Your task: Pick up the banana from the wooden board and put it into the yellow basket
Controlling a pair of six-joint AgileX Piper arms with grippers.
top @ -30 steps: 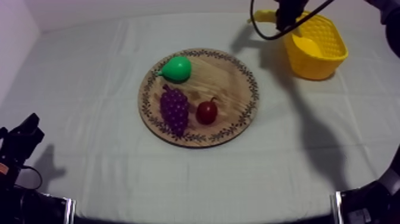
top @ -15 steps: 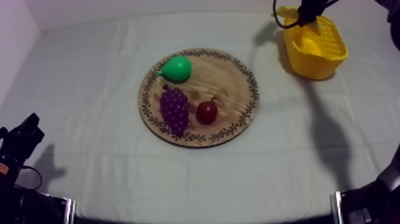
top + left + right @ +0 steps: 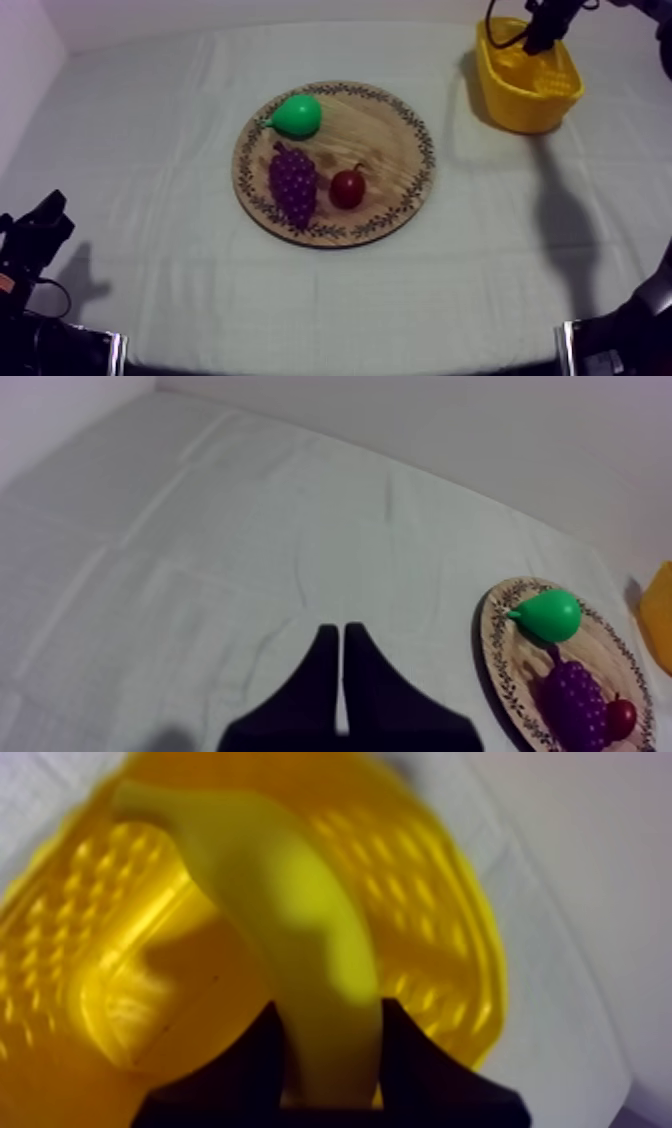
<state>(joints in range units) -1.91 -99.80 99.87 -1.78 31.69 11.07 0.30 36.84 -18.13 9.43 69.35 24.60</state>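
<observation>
Over at the left edge of the cloth (image 3: 150, 100), our left gripper (image 3: 341, 638) sat low, fingers pressed together into a narrow wedge with nothing between them. Further right, the board (image 3: 400, 120) lay mid-table with three toys on it: the pear (image 3: 296, 116) at the far side, the grapes (image 3: 294, 184) nearer the front-left, and the small red fruit (image 3: 348, 188) just beside the grapes. No part of the board touched the basket (image 3: 520, 105), which stood well apart at the far right corner. Our right gripper (image 3: 545, 30) hung right over it, clamped on the banana (image 3: 290, 922). From the wrist we saw the banana sticking out past the fingers above the basket's open inside, not yet lying on its floor.
</observation>
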